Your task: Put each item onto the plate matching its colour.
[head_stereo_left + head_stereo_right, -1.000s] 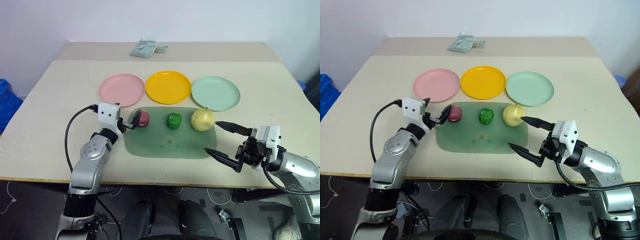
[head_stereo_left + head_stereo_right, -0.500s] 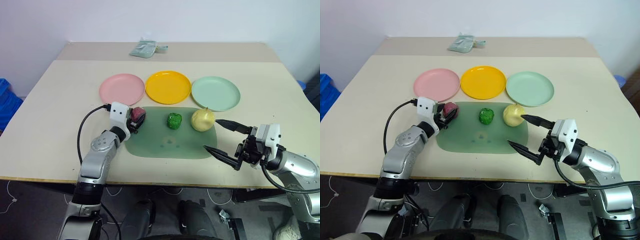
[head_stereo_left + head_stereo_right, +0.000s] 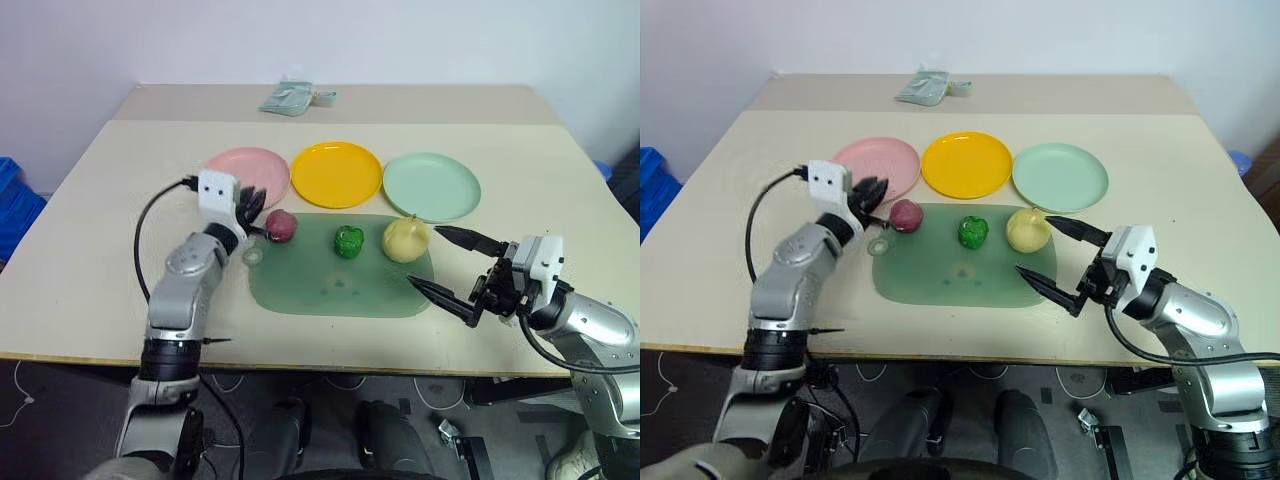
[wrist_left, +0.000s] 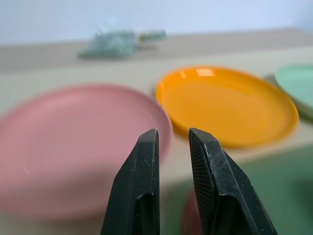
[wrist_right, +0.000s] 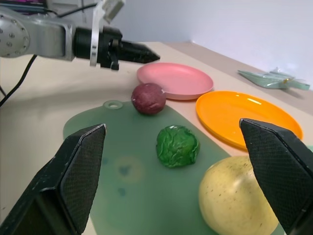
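Maroon ball sits on the cutting mat's corner, touching nothing, just right of and below the left gripper, whose fingers are closed on nothing. Pink plate lies just beyond; right gripper gapes wide by the pear.

plates: 3 | toy foods: 3 | mat: 1 | packet: 1

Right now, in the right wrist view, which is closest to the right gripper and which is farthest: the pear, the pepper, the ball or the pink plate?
From the right gripper:
1. Pear, closest, on the mat by one finger.
2. Pepper, mid-mat.
3. Ball, at the mat's far end.
4. Pink plate, farthest, behind the ball.
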Available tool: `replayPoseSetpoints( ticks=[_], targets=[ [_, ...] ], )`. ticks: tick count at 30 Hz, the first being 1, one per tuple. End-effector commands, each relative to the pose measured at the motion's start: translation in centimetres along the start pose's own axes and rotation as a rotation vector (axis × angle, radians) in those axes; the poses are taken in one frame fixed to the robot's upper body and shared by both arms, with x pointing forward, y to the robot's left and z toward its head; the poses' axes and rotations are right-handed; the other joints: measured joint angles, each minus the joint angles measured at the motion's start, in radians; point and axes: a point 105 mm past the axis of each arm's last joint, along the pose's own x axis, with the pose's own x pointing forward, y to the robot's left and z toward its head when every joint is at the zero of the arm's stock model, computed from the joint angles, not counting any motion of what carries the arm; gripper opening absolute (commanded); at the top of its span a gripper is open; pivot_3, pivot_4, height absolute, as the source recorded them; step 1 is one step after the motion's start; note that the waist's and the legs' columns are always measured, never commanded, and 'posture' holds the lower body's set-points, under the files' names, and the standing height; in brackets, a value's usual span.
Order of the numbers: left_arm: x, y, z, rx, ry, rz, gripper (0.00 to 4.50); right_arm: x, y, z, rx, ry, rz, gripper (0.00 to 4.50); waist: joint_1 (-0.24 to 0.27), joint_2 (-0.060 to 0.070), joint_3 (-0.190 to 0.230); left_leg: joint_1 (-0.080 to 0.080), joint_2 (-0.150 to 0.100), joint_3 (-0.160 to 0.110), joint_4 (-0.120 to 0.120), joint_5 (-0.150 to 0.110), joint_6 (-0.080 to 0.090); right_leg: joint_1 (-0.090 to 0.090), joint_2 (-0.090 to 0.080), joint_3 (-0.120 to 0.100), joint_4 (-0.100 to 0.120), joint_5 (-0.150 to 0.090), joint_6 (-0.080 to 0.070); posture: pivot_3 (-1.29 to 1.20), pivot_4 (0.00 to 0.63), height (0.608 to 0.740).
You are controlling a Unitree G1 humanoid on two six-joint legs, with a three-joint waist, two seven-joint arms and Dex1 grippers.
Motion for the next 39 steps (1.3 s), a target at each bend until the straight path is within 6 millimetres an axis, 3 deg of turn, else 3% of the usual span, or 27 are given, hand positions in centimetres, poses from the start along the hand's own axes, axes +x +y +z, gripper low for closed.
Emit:
replayPoseSetpoints(
  ticks=[1, 6, 17, 22, 26, 29, 31, 36, 39],
  targets=[
    [-0.5, -0.9, -0.3, -0.014, 0.013, -0.056, 1.74, 0.3, 0.0, 1.4, -0.053, -0.022, 0.009, 4.5, -0.001, 0.0, 0.0, 0.0, 0.0, 0.0, 0.0, 0.0, 0.0, 0.0, 0.0, 0.0, 0.0, 0.0, 0.0, 0.0, 0.15, 0.74],
    [-1.0, -1.7, -1.3, -0.027, 0.077, -0.108, 4.14, 0.2, -0.1, 1.6, -0.055, -0.02, -0.001, 4.5, 0.001, 0.0, 0.0, 0.0, 0.0, 0.0, 0.0, 0.0, 0.0, 0.0, 0.0, 0.0, 0.001, 0.0, 0.0, 0.0, 0.15, 0.74],
    [-1.0, -2.3, -4.1, 0.019, 0.216, -0.155, 4.14, -0.2, -0.4, 1.4, -0.059, -0.014, -0.015, 4.5, 0.0, 0.0, 0.0, 0.0, 0.0, 0.0, 0.0, 0.0, 0.0, 0.0, 0.0, 0.0, 0.001, 0.0, 0.0, 0.0, 0.15, 0.74],
    [-0.8, -2.4, -4.2, 0.018, 0.215, -0.153, 1.99, -0.4, -0.5, 1.3, -0.062, -0.01, -0.024, 4.5, 0.0, 0.0, 0.0, 0.0, 0.0, 0.0, 0.0, 0.0, 0.0, 0.0, 0.0, 0.0, 0.001, 0.0, 0.0, 0.0, 0.15, 0.74],
    [-0.6, -2.0, -3.2, 0.009, 0.163, -0.136, 1.8, -0.6, -0.6, 1.1, -0.061, -0.007, -0.03, 4.5, 0.0, 0.0, 0.0, 0.0, 0.0, 0.0, 0.0, 0.0, 0.0, 0.0, 0.0, 0.0, 0.001, 0.0, 0.0, 0.0, 0.15, 0.74],
    [-0.3, -1.1, -1.4, -0.011, 0.076, -0.089, 1.8, -0.7, -0.6, 1.0, -0.062, -0.006, -0.033, 4.5, 0.0, 0.0, 0.0, 0.0, 0.0, 0.0, 0.0, 0.0, 0.0, 0.0, 0.0, 0.0, 0.001, 0.0, 0.0, 0.0, 0.15, 0.74],
    [0.3, 0.6, -0.3, 0.01, 0.032, 0.005, 1.8, -0.7, -0.8, 1.0, -0.063, -0.009, -0.04, 4.5, 0.0, 0.0, 0.0, 0.0, 0.0, 0.0, 0.0, 0.0, 0.0, 0.0, 0.0, 0.0, 0.001, 0.0, 0.0, 0.0, 0.15, 0.74],
    [1.9, 5.7, 0.1, 0.093, 0.029, 0.292, 1.8, -0.6, -1.0, 0.8, -0.065, -0.011, -0.043, 4.5, 0.001, 0.0, 0.0, 0.0, 0.0, 0.0, 0.0, 0.0, 0.0, 0.0, 0.0, 0.0, 0.001, 0.0, 0.0, 0.0, 0.15, 0.74],
    [2.9, 6.8, -0.4, 0.1, 0.033, 0.366, 1.8, -0.6, -1.1, 0.7, -0.066, -0.011, -0.043, 4.5, 0.001, 0.0, 0.0, 0.0, 0.0, 0.0, 0.0, 0.0, 0.0, -0.001, 0.0, 0.0, 0.001, 0.001, 0.001, 0.0, 0.15, 0.74]
  ],
)
